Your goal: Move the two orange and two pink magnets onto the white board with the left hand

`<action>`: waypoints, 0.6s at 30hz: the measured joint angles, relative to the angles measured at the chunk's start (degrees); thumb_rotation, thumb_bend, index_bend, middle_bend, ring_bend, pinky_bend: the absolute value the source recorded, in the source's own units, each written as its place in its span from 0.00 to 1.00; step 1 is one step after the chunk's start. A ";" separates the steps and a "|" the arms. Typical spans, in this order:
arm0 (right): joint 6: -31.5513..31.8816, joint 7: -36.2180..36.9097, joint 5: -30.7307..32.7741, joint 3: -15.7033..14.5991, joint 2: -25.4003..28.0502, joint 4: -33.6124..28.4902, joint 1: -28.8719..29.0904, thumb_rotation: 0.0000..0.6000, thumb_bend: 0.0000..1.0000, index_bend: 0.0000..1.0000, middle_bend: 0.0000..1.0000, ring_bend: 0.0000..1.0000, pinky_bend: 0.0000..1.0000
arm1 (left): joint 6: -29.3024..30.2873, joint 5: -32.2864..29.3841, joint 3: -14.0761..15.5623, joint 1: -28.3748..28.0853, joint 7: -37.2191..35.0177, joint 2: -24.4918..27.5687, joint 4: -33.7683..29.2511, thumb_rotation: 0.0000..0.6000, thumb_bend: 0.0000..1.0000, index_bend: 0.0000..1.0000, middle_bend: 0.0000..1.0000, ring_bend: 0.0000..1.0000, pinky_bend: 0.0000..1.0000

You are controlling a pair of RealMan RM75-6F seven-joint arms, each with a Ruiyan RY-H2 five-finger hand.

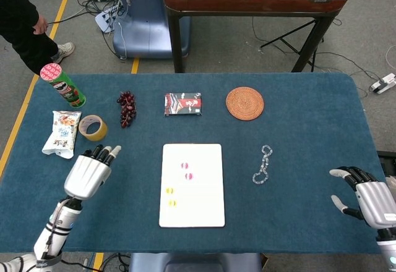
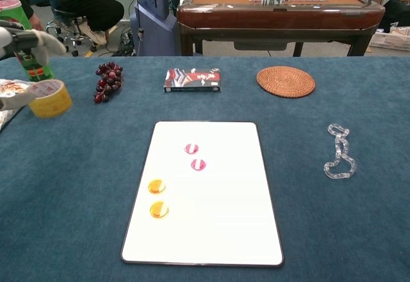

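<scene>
The white board (image 1: 204,210) (image 2: 230,231) lies in the middle of the blue table. On it sit two pink magnets (image 1: 184,165) (image 2: 191,148) (image 2: 198,164) and two orange magnets (image 1: 169,190) (image 2: 156,185) (image 2: 159,209). My left hand (image 1: 90,172) (image 2: 22,41) hovers over the table well left of the board, fingers spread and holding nothing. My right hand (image 1: 362,196) stays at the table's right edge, fingers apart and empty; the chest view does not show it.
A chips can (image 1: 62,85), snack bag (image 1: 60,134) and tape roll (image 1: 92,128) lie at the far left near my left hand. Grapes (image 1: 127,107), a card box (image 1: 182,104) and a woven coaster (image 1: 244,103) line the back. A clear chain (image 1: 263,164) lies right of the board.
</scene>
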 measured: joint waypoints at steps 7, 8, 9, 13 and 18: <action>-0.80 -2.21 0.62 0.09 -0.64 -0.26 0.27 1.00 0.26 0.29 0.29 0.23 0.33 | 1.36 1.90 2.29 7.30 -5.76 4.98 -0.03 1.00 0.31 0.34 0.37 0.35 0.62; -0.87 -2.47 0.69 0.10 -0.71 -0.29 0.29 1.00 0.26 0.29 0.29 0.23 0.33 | 1.27 1.56 2.41 7.84 -5.65 5.64 -0.78 1.00 0.31 0.33 0.37 0.35 0.62; -0.93 -2.74 0.78 0.12 -0.77 -0.33 0.30 1.00 0.26 0.29 0.29 0.23 0.33 | 1.19 1.13 2.48 8.31 -5.54 6.18 -1.67 1.00 0.31 0.33 0.38 0.36 0.62; -1.16 -3.93 1.34 0.28 -0.99 -0.49 0.35 1.00 0.26 0.29 0.29 0.23 0.33 | 1.34 -1.01 2.34 11.85 -5.32 8.90 -6.05 1.00 0.31 0.34 0.40 0.36 0.62; -1.45 -5.22 2.20 0.45 -1.07 -0.80 0.29 1.00 0.26 0.29 0.29 0.23 0.33 | 3.02 -1.58 1.68 15.94 -5.30 10.54 -8.20 1.00 0.31 0.36 0.41 0.36 0.62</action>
